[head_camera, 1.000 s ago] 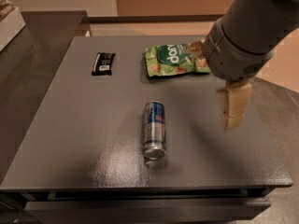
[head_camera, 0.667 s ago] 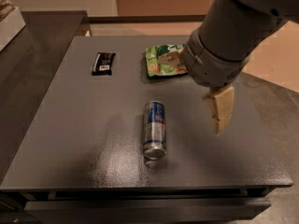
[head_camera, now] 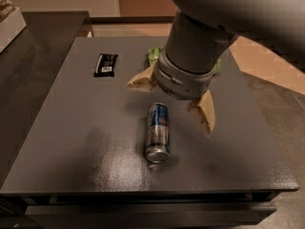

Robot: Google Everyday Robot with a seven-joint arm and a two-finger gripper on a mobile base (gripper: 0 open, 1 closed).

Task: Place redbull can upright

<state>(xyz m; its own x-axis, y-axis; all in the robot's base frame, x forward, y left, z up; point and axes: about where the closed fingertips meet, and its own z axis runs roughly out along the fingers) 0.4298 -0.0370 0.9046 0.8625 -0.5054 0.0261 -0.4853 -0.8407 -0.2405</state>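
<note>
Currently tool (head_camera: 168,107) spread wide above lying can (head_camera: 157,132); off-centre finger contact could roll can sideways across table (head_camera: 71,128).

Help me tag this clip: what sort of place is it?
Likely a robot test area: a dark grey table holds a lying blue-and-silver drink can, flat black wrapper and green snack bag, with the open gripper above the can.

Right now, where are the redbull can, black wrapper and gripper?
redbull can (head_camera: 157,135): camera view, middle of its side.
black wrapper (head_camera: 106,64): camera view, its middle.
gripper (head_camera: 168,109): camera view, between its open fingers, over the can's far end.
</note>
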